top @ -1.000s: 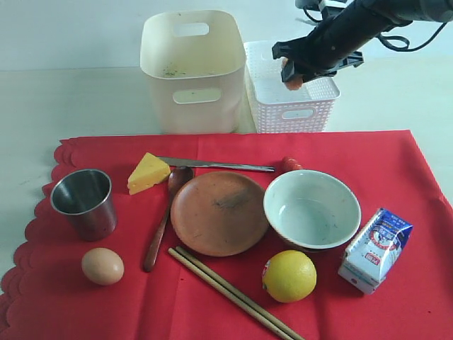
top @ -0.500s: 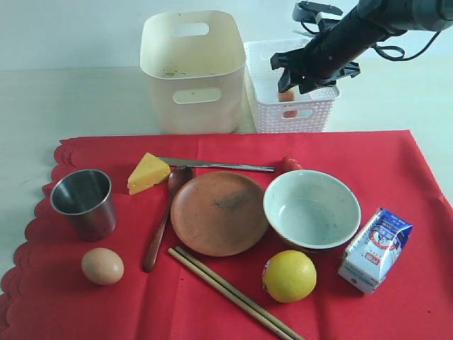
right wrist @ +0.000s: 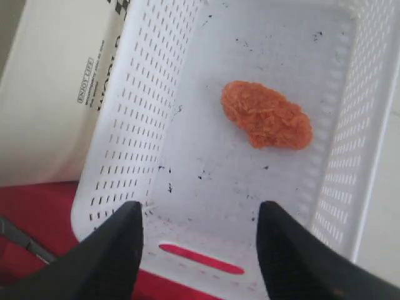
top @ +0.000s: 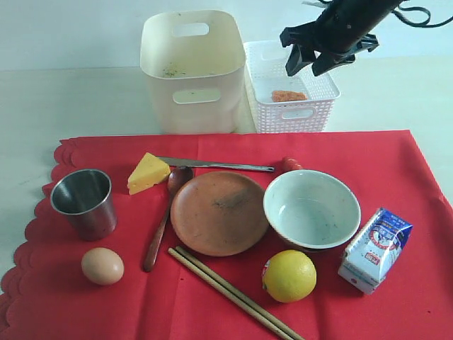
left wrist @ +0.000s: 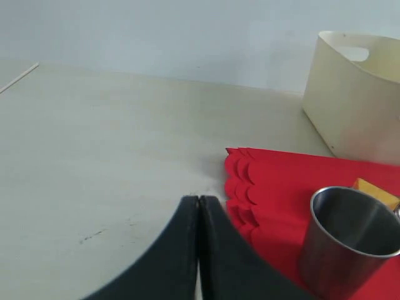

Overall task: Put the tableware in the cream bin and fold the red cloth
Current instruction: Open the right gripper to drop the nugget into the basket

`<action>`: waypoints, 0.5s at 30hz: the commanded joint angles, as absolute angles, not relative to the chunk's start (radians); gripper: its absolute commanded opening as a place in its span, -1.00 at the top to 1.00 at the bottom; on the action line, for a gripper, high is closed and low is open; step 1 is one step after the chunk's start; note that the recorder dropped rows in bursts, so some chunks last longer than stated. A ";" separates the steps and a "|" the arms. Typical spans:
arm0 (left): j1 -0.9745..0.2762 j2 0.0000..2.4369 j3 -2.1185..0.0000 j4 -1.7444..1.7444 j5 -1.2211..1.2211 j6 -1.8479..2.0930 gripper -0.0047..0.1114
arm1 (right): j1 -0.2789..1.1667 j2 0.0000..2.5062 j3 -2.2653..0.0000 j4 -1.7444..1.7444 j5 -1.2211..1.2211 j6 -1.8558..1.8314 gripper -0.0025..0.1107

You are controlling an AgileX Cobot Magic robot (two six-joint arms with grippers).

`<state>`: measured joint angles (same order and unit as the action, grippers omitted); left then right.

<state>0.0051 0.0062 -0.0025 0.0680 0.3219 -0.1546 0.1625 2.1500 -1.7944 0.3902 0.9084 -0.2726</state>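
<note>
Two chopsticks [top: 233, 294] lie diagonally, tips toward near right; right gripper [top: 304, 68] gapes empty, left gripper [left wrist: 199, 209] clenched.

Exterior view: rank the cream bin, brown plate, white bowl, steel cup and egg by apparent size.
1. cream bin
2. brown plate and white bowl: too alike to rank
3. steel cup
4. egg

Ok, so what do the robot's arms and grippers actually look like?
The right arm is matte black, with thin black cables looping off it. The right gripper has two smooth black fingers with rounded tips. The left gripper has the same plain black curved fingers. No markings show.
</note>
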 commanded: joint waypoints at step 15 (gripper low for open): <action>-0.002 0.000 0.000 0.067 0.319 -0.156 0.90 | 0.163 1.948 -1.802 0.329 1.133 -0.197 0.01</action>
